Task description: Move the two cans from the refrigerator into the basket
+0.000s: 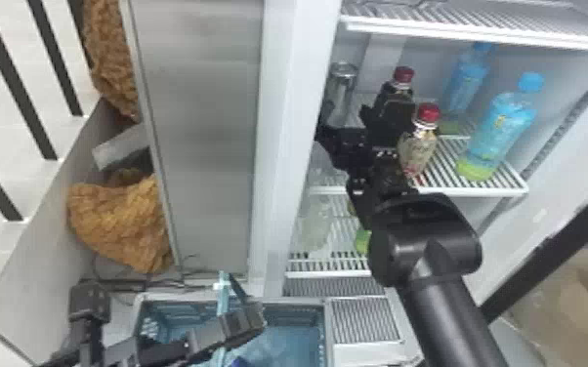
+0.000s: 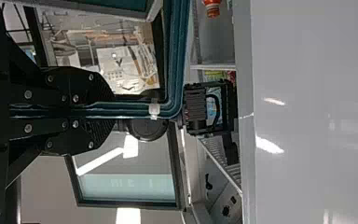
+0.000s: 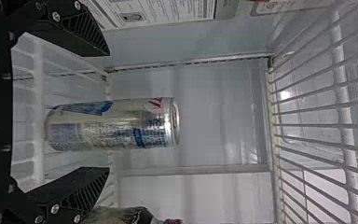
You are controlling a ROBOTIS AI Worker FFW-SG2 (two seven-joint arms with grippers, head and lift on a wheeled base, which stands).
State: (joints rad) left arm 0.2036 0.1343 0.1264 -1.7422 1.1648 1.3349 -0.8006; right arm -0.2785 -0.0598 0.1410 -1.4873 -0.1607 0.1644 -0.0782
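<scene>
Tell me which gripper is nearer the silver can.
Right. The right gripper is open, close to the can; the left gripper is lower, holding the basket handle.

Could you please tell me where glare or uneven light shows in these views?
Left wrist view: small, hard glints on the pale glossy panel; right wrist view: bright highlights along the silver can and soft pale streaks on the refrigerator wall; head view: only soft, darker banding across the grey panel.
</scene>
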